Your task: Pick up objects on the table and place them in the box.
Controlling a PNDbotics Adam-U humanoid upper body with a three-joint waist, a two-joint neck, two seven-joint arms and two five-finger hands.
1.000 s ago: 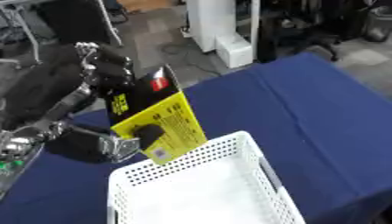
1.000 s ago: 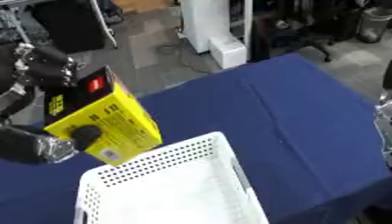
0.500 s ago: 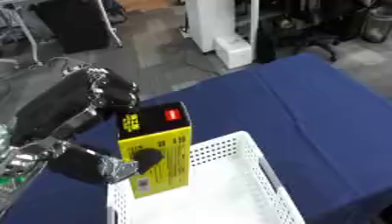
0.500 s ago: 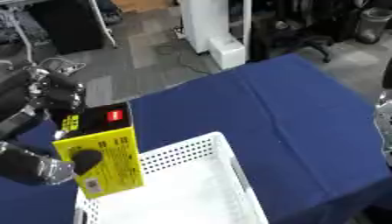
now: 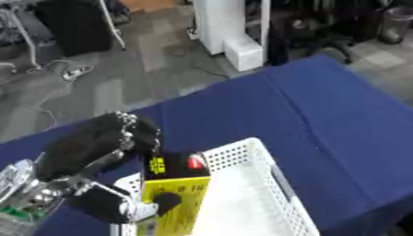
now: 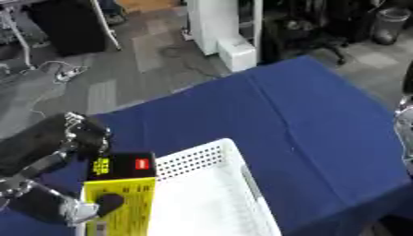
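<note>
We see left hand (image 5: 97, 152) clasping yellow-and-black cardboard carton (image 5: 174, 193) (thumb on front, fingers behind top), upright at left wall inside white perforated plastic box (image 5: 266, 184); right hand's state unclear.

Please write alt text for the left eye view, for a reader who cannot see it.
The robot's black left hand holds a yellow and black rectangular box upright at the left side of a white perforated plastic basket, which stands on a table with a dark blue cloth.
</note>
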